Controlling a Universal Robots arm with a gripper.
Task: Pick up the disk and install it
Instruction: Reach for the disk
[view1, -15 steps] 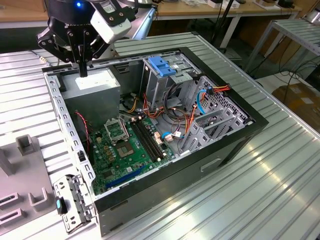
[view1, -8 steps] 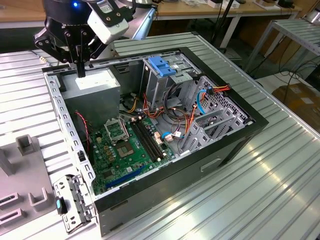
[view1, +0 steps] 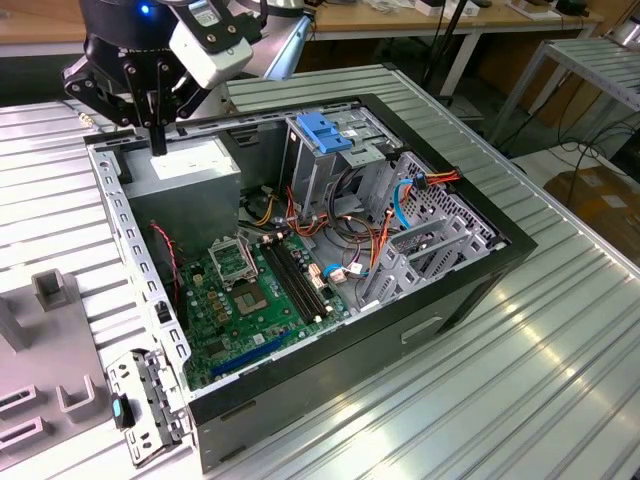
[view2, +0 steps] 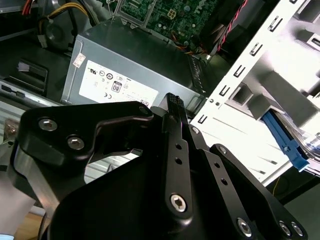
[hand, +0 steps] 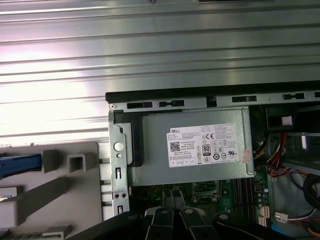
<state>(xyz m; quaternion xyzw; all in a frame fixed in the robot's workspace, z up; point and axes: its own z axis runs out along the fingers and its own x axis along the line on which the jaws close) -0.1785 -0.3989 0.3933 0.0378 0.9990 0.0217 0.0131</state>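
just gripper (view1: 157, 148) (closed) over power supply (view1: 192, 178)

A ribbed metal table (view1: 480, 380) takes up most of the exterior view, its grooves running toward the exterior view's right. Light falls on it in pale glare, strongest near the lower right corner. In the first wrist view the same ribbed top (hand: 150, 60) carries a bright band across its grooves. Behind it stands a wooden bench (view1: 400, 22) on white legs. At the exterior view's right is a second metal-framed table (view1: 600, 60). Below it the floor (view1: 520, 120) is dark, with loose cables (view1: 590, 150) and a cardboard box (view1: 600, 195).
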